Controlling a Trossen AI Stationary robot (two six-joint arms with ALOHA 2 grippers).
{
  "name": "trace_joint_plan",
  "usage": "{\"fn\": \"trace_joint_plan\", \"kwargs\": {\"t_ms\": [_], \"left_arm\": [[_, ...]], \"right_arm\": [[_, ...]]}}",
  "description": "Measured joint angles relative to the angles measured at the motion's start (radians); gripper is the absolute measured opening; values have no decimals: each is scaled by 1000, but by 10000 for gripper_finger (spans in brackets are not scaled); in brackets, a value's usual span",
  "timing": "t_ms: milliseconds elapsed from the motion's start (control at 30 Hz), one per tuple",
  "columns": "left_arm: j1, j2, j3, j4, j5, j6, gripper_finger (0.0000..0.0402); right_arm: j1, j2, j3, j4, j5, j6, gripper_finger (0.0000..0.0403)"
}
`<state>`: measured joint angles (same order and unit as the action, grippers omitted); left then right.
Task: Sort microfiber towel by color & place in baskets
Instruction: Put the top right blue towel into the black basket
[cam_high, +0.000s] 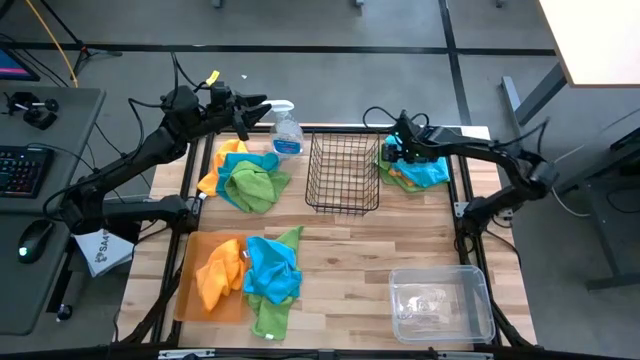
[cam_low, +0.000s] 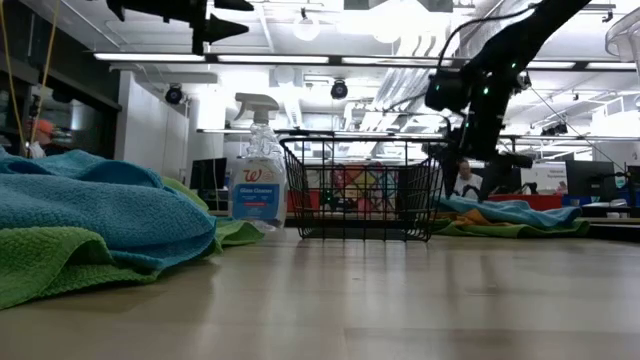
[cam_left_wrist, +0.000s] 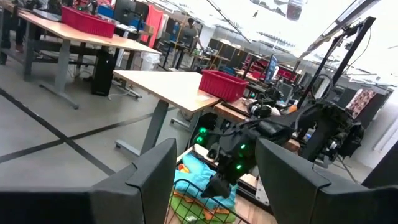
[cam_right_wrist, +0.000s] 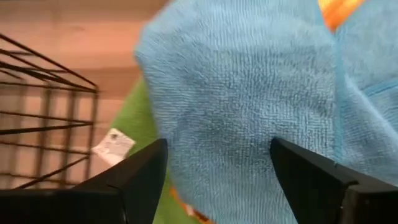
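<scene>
Three heaps of microfiber towels lie on the table. At the far right, a blue towel (cam_high: 428, 172) (cam_right_wrist: 249, 81) tops a green one (cam_right_wrist: 146, 118) and an orange one (cam_right_wrist: 339, 9). My right gripper (cam_high: 392, 152) (cam_right_wrist: 217, 146) hovers open just above this blue towel, pointing down. A far-left heap (cam_high: 245, 175) mixes orange, blue and green. Near left, an orange towel (cam_high: 215, 272) lies on the flat orange-brown tray (cam_high: 190, 305); a blue (cam_high: 272, 268) and a green towel (cam_high: 272, 315) spill off its edge. My left gripper (cam_high: 262, 108) (cam_left_wrist: 216, 149) is open, raised high above the far-left corner.
The black wire basket (cam_high: 343, 175) stands mid-table at the far side, right beside the right gripper's heap. A clear spray bottle (cam_high: 285, 130) stands left of it. The clear plastic tub (cam_high: 440, 300) sits near right. Bare wood lies between basket and tub.
</scene>
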<state>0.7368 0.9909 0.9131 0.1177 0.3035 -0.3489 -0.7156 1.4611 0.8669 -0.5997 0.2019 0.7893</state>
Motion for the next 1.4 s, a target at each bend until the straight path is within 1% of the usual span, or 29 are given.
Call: {"fn": "trace_joint_plan", "kwargs": {"t_ms": [167, 233, 267, 333, 400, 433, 467, 500, 567, 633, 800, 967, 1067, 1200, 1333, 1400], "left_arm": [[0, 0, 0, 0, 0, 2, 209], [0, 0, 0, 0, 0, 5, 209], [0, 0, 0, 0, 0, 10, 209], [0, 0, 0, 0, 0, 20, 209], [0, 0, 0, 1, 0, 29, 209], [0, 0, 0, 2, 0, 36, 209], [0, 0, 0, 3, 0, 43, 209], [0, 0, 0, 8, 0, 48, 209], [0, 0, 0, 16, -2, 57, 209], [1, 0, 0, 17, -2, 67, 209], [1, 0, 0, 38, -3, 71, 209], [1, 0, 0, 70, -5, 72, 209], [1, 0, 0, 71, -5, 72, 209], [0, 0, 0, 72, -33, 68, 209], [0, 0, 0, 76, -50, 63, 209], [0, 0, 0, 86, -50, 47, 209]], "right_arm": [[-5, 52, 0, 6, 17, 20, 271], [-5, 57, 0, 4, 39, 17, 252], [-5, 54, 0, 4, 49, 19, 235], [-5, 40, 0, -2, 57, 18, 183], [-5, 17, 0, -9, 71, -1, 109], [-4, 3, 0, -17, 82, -12, 63], [-4, -12, 0, -25, 91, -29, 33], [-4, -28, 0, -28, 102, -45, 19], [-5, -67, 0, -44, 105, -45, 19], [-4, -118, 0, -57, 113, -50, 8], [6, -288, 23, -77, 99, -76, 3], [58, -459, 103, -39, 25, -169, 2], [107, -536, 160, 56, -22, -243, 1], [162, -566, 234, 164, -40, -279, 1], [233, -537, 262, 363, -141, -276, 1], [278, -509, 260, 425, -163, -272, 0]]}}
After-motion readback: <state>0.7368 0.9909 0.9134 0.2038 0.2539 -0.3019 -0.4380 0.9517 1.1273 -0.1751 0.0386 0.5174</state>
